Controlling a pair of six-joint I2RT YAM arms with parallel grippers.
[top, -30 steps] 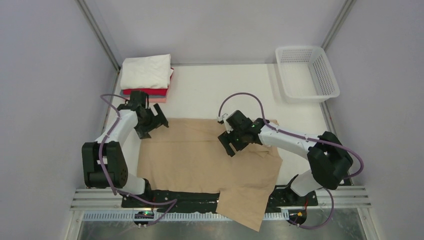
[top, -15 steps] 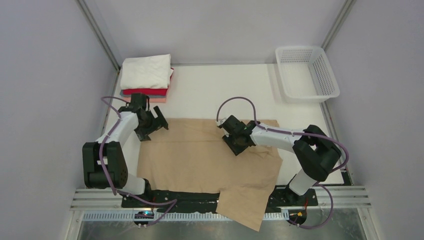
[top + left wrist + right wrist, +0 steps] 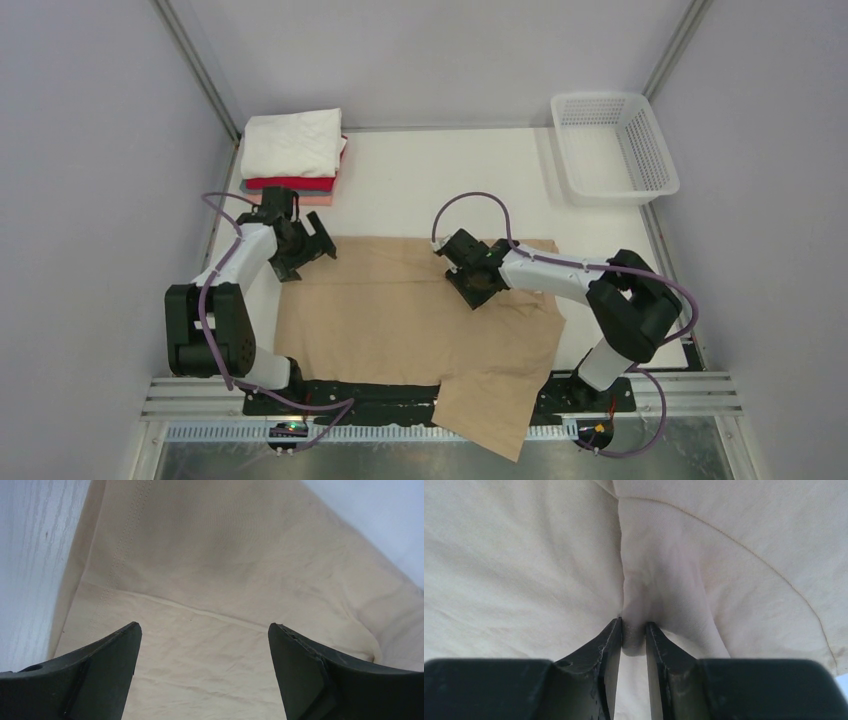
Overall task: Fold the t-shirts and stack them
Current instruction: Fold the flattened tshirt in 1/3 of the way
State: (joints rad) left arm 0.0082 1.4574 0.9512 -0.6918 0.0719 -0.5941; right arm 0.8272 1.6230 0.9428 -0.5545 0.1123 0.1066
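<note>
At the tabletop's (image 3: 430, 180) centre, one tan t-shirt (image 3: 400, 310) lies spread, its near part hanging over the edge. The right end effector (image 3: 634, 627) pinches a raised fold of it, fingers nearly together. The left end effector (image 3: 204, 626) hovers wide open above its far-left corner. Four folded t-shirts (image 3: 292, 143) are stacked far left, white atop red atop grey atop salmon-pink. One white mesh basket (image 3: 612, 98) sits far right.

One tan t-shirt (image 3: 400, 310) and one white basket (image 3: 598, 97) are here. Four folded t-shirts (image 3: 300, 165) are stacked: white (image 3: 292, 143), red (image 3: 290, 184), grey, pink (image 3: 318, 200).
</note>
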